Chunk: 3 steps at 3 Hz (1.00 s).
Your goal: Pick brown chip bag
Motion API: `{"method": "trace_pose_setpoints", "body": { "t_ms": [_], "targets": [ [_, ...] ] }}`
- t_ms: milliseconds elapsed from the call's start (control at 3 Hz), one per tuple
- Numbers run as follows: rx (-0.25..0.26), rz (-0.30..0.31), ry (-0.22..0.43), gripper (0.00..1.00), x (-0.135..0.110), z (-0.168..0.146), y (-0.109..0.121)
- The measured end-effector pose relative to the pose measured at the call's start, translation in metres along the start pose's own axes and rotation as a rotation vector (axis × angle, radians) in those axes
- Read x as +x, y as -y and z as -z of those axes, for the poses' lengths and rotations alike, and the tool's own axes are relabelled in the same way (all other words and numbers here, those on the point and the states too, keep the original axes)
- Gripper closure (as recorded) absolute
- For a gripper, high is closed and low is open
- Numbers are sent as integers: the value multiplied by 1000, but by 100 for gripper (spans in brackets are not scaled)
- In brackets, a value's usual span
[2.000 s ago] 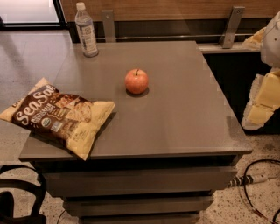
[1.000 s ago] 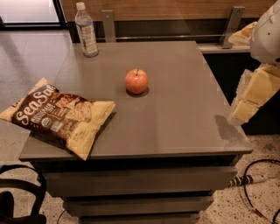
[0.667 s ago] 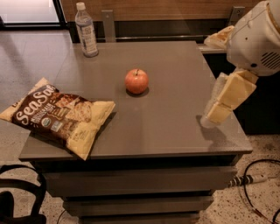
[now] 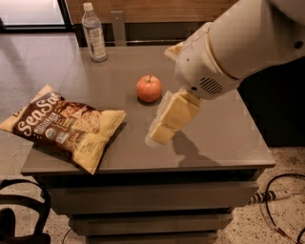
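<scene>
The grey table top [image 4: 214,128] sits on a stepped base, with a speckled floor [image 4: 248,228] below and wood panelling [image 4: 143,9] at 12 o'clock. The brown chip bag [image 4: 64,126] lies flat at 8 o'clock, its corners overhanging the left and front edges. An apple [image 4: 149,88] stands near the middle and a water bottle [image 4: 93,33] at 11 o'clock. The gripper [image 4: 169,119] hangs over the table at 5 o'clock from the apple, well apart from the bag; it is spread wide open.
</scene>
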<state>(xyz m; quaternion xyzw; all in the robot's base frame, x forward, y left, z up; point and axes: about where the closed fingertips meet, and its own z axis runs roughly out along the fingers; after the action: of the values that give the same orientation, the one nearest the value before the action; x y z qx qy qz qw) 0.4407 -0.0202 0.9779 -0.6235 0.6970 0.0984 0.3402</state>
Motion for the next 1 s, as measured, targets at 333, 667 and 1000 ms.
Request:
{"method": "trace_pose_setpoints", "body": {
  "t_ms": [333, 667, 1000],
  "targets": [
    [29, -7, -30, 0, -28, -35, 2],
    [46, -30, -85, 0, -43, -64, 8],
    [-7, -62, -103, 0, -53, -96, 7]
  ]
}}
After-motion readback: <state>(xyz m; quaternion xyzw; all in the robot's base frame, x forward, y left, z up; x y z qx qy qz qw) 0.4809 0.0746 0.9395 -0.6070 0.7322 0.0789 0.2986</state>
